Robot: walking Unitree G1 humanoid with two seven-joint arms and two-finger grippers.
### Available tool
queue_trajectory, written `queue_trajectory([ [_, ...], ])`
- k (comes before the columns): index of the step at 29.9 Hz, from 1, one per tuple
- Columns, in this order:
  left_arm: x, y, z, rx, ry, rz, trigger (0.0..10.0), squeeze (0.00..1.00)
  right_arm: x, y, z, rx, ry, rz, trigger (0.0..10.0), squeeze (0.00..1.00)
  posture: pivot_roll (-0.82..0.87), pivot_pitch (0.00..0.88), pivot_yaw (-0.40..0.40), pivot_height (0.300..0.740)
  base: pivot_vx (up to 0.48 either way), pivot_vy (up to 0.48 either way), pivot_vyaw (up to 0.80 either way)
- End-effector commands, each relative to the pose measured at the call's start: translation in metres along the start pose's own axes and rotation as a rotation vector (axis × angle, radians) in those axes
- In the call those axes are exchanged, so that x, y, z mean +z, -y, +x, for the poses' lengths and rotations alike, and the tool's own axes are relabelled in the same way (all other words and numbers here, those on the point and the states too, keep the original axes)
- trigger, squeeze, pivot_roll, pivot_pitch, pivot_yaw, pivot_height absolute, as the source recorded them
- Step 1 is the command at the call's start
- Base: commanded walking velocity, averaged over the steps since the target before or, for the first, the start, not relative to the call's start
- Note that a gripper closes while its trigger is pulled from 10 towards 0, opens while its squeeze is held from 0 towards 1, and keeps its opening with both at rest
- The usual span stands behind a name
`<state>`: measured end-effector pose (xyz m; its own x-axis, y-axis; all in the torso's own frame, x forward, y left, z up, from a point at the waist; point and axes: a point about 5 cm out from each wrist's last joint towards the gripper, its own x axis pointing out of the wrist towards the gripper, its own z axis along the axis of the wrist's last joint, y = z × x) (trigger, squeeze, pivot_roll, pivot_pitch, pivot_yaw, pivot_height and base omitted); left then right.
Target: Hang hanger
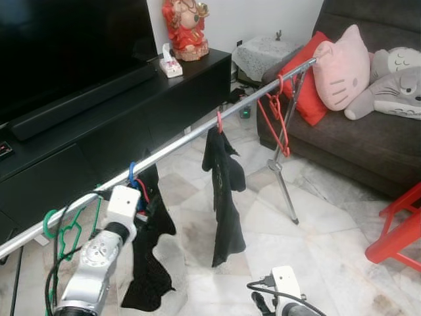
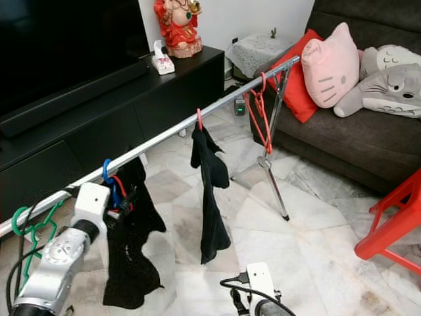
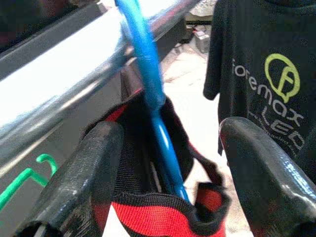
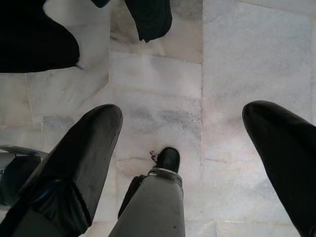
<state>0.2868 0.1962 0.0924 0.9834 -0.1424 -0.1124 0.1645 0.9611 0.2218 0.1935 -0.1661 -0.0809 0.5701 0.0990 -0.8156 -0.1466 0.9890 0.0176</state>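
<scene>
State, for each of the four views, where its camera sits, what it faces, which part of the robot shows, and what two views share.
Left eye view: head, facing down at the rail; left arm raised.
Right eye view: head, same scene.
Left wrist view: on the left arm, facing the blue hanger between its open fingers.
Right wrist view: on the right arm, facing the floor; fingers apart.
Shared: blue hanger, rail.

- You stand on a pale marble floor [image 1: 329,230].
- To your left runs a long black TV cabinet [image 1: 99,125] with a dark screen [image 1: 59,39].
- To your right sits a dark sofa [image 1: 368,145] against a white wall [image 1: 263,16].
</scene>
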Motion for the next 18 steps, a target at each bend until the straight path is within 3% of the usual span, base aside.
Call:
queue_trajectory([
  [1,0.005,-0.007,-0.001,0.023,0.025,0.014,10.0,0.00,-0.001,-0.002,0.000,0.004,-0.005,0.004,10.0,0.00,-0.11,0.000,0.062,0.740,0.000,0.000,0.00],
  [7,0.001,-0.012,-0.004,0.031,0.016,0.033,10.0,0.00,-0.001,-0.001,0.000,0.005,-0.007,0.001,10.0,0.00,-0.11,0.000,0.060,0.740,0.000,0.000,0.00],
  [18,-0.012,0.011,-0.004,-0.106,-0.050,0.105,10.0,0.00,-0.001,-0.002,0.000,0.006,-0.007,0.005,10.0,0.00,-0.12,0.000,0.062,0.740,0.000,0.000,0.00],
])
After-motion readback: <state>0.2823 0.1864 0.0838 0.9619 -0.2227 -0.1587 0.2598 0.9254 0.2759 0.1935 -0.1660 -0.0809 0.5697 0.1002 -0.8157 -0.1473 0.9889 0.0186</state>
